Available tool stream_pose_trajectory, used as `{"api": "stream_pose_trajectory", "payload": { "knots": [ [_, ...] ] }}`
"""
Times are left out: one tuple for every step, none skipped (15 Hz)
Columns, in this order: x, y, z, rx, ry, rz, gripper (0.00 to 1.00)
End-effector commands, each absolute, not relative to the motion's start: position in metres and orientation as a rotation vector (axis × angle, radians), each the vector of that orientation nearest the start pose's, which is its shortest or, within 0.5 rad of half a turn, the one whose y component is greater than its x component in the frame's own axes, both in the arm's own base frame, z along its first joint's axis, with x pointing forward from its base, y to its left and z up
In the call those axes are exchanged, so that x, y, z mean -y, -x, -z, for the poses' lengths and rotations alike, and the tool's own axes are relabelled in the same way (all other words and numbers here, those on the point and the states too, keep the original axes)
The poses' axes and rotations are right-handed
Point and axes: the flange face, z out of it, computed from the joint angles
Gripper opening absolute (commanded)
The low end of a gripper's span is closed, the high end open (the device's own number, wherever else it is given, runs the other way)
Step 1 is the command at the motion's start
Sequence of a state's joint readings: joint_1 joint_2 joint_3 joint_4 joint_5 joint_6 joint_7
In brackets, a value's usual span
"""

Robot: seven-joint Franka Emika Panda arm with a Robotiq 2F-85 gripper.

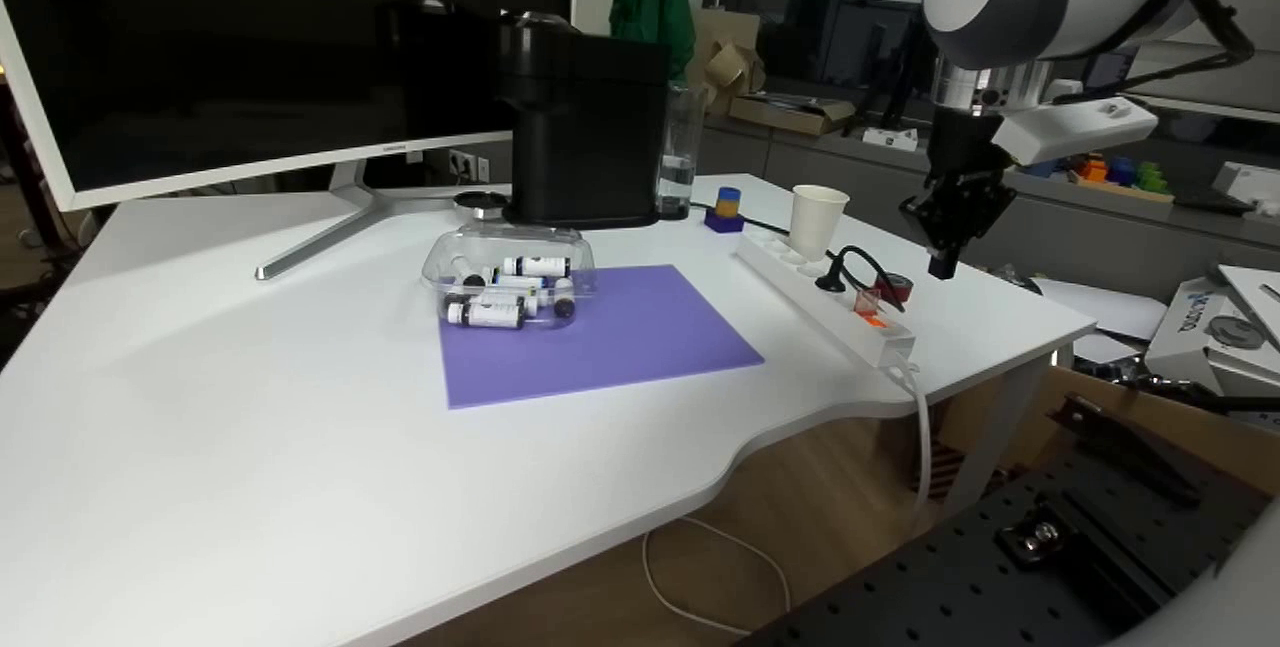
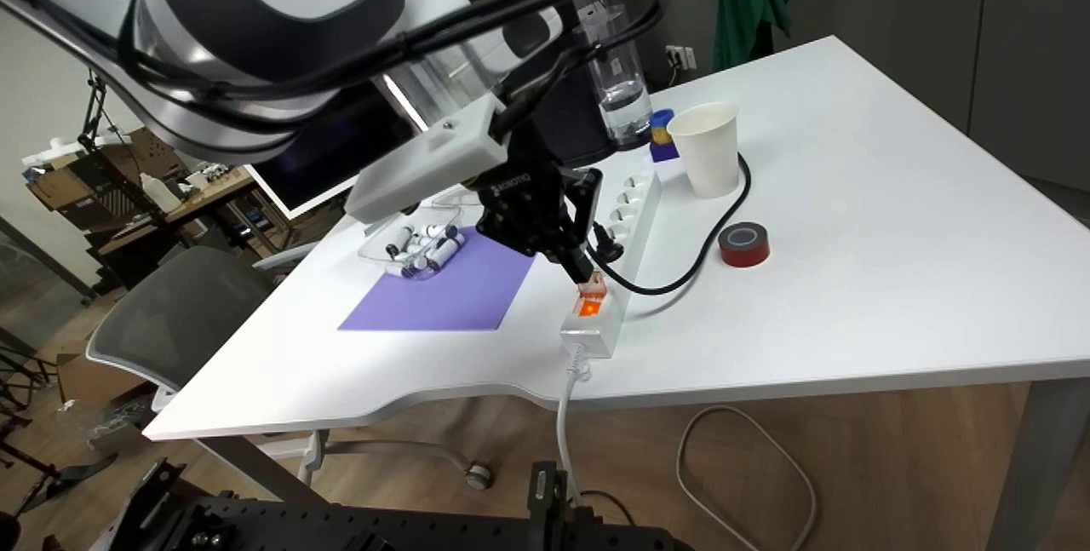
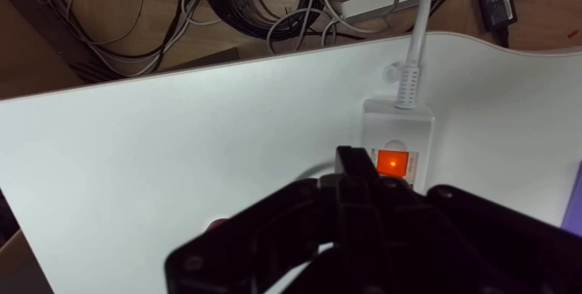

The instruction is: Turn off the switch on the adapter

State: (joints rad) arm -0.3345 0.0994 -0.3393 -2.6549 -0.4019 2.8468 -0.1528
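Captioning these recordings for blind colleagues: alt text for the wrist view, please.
Closed black fingers appear in frame just left of a lit red-orange switch on a white power strip; its white cable runs off the table.

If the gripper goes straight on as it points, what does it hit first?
Probably the tabletop beside the adapter, near its lit switch: in the wrist view, the tip of the shut gripper sits left of that switch. Depth is unclear; it may catch the adapter's edge first.
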Motion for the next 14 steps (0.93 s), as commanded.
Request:
{"api": "stream_pose_trajectory", "payload": {
  "knots": [
    [0.253,-0.358,-0.205,-0.174,3.361,0.042,0.00],
    [0.250,-0.360,-0.202,-0.149,3.363,0.049,0.00],
    [0.247,-0.363,-0.198,-0.127,3.365,0.054,0.00],
    [0.244,-0.366,-0.195,-0.114,3.363,0.059,0.00],
    [0.241,-0.368,-0.192,-0.097,3.361,0.064,0.00],
    [0.238,-0.371,-0.189,-0.086,3.360,0.071,0.00],
    [0.235,-0.374,-0.185,-0.071,3.358,0.069,0.00],
    [0.233,-0.377,-0.181,-0.063,3.357,0.072,0.00],
    [0.231,-0.378,-0.177,-0.058,3.354,0.066,0.00],
    [0.230,-0.380,-0.173,-0.057,3.351,0.063,0.00],
    [0.229,-0.381,-0.168,-0.068,3.346,0.053,0.00],
    [0.229,-0.382,-0.165,-0.073,3.345,0.050,0.00],
    [0.228,-0.383,-0.162,-0.083,3.341,0.050,0.00],
    [0.228,-0.385,-0.159,-0.095,3.338,0.052,0.00]
  ]
}}
